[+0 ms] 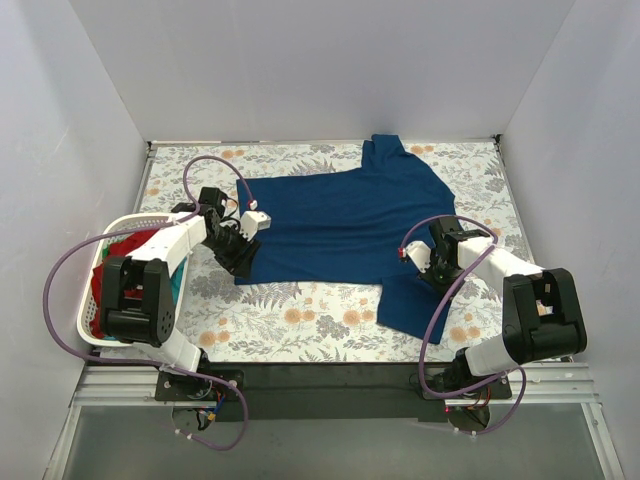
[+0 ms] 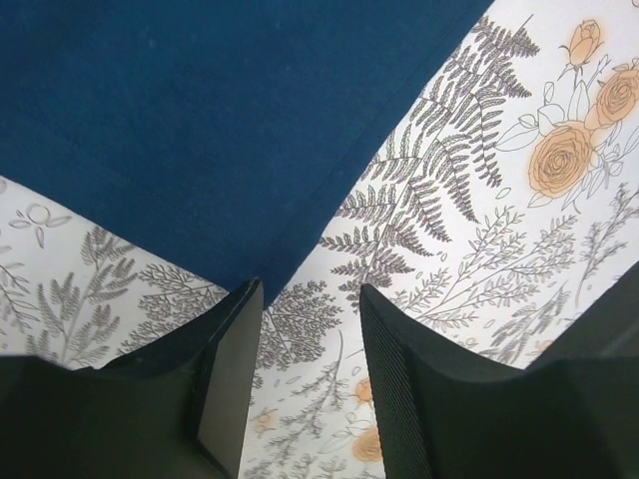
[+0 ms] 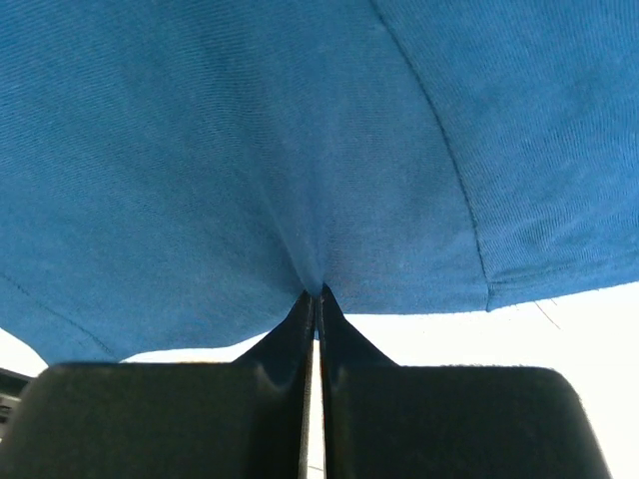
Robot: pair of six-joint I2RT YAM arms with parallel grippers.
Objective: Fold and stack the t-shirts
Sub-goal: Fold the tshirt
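Your right pincer [image 3: 317, 295] is clamped on the navy shirt [image 1: 340, 220], which lies spread left-to-right across the counter [image 1: 290, 322], and your left pincer [image 2: 310, 297] is apart with the hem corner at its tips, contact unclear, so I'd check the height and line up before closing.

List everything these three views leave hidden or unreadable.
- Top view: the left arm covers most of the white slatted plastic laundry basket; only scraps of red cloth and teal cloth show, so its shirt count is unknown.
- Left wrist view: the dark blue t-shirt's corner tip ends at the left gripper's finger, partly hidden by it; contact unclear.
- Right wrist view: the shirt fills the frame above the right gripper, hiding what lies beyond; lower right is washed out.
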